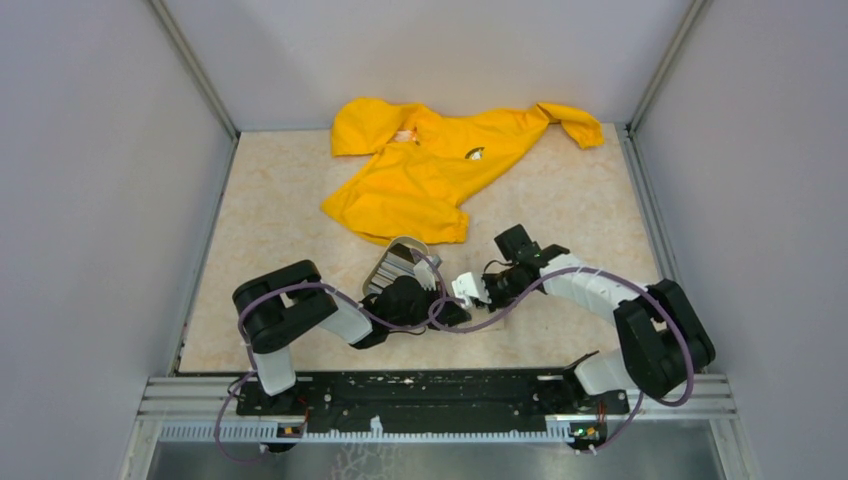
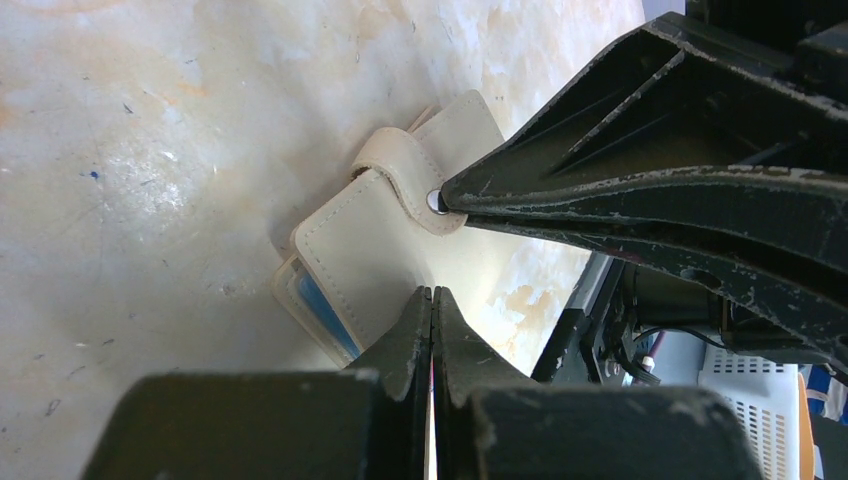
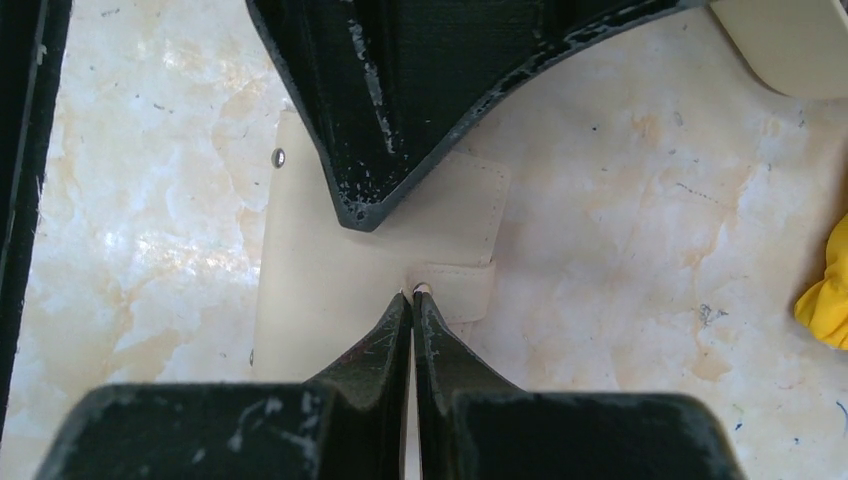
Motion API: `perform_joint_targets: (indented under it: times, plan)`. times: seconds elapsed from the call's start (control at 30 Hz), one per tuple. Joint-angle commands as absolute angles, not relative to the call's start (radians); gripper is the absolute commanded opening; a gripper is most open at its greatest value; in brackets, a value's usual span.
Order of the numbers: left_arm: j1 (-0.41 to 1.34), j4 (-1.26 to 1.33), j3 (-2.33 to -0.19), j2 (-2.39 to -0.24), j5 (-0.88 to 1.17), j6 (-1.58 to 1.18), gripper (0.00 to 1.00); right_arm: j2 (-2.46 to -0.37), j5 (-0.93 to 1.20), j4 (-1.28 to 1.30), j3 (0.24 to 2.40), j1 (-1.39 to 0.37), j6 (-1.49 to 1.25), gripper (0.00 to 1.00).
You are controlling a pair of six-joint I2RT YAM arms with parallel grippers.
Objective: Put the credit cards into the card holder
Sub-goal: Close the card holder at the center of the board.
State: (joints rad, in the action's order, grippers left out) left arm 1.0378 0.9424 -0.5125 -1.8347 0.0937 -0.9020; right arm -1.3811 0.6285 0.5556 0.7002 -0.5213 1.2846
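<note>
So, the left gripper (image 2: 432, 293) has its two fingers pinched right together with nothing between them, tips down on the face of the card holder (image 2: 370, 250). The right gripper (image 3: 413, 294) is the same deal, fingers squeezed closed on nothing. Its tip touches the little metal snap (image 2: 435, 201) at the end of the strap (image 2: 400, 170) that wraps over the holder's face. Can't tell if that snap is actually fastened.

The two grippers come at the holder from opposite sides, nearly nose to nose. The holder is cream coloured and lies flat and folded on the marbled table (image 2: 150, 150), toward the front middle, between the two arms. A blue card (image 2: 322, 303) peeks out of its side in the left wrist view.

Just behind the left gripper in the top view there's a beige tray (image 1: 408, 243) with a striped stack of cards (image 1: 392, 270) in it. Further back, reaching right up to the tray, a yellow jacket (image 1: 430, 165) lies crumpled by the far wall.
</note>
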Motion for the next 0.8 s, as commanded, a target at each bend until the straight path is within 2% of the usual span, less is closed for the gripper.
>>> perform_joint_targets:
  times: [0.0,0.77]
  plan:
    - [1.031,0.846,-0.502,-1.88,0.058,-0.885,0.0,-1.353,0.577,0.575,0.66,-0.563,1.318,0.0]
    - [1.03,0.862,-0.508,-1.893,0.076,-0.891,0.0,-1.35,0.307,0.58,0.517,-0.76,1.431,0.0]
